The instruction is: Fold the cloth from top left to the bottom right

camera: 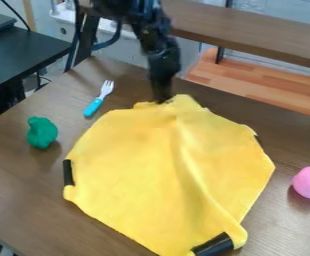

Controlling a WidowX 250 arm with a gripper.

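Note:
A yellow cloth [144, 170] with black patches at its corners lies spread over the middle of the brown table, a raised crease running from its top edge down toward the lower right corner. At the cloth's top edge is the black gripper [163, 99], pointing down with its tip against the fabric. The fabric is bunched a little around the tip, which hides whether any of it is held.
Left of the cloth's top lies a fork with a blue handle [94, 106]. A green toy vegetable [42, 132] sits at the left and a pink egg-shaped object [309, 182] at the right. The wooden table [24, 200] has its far edge behind the gripper.

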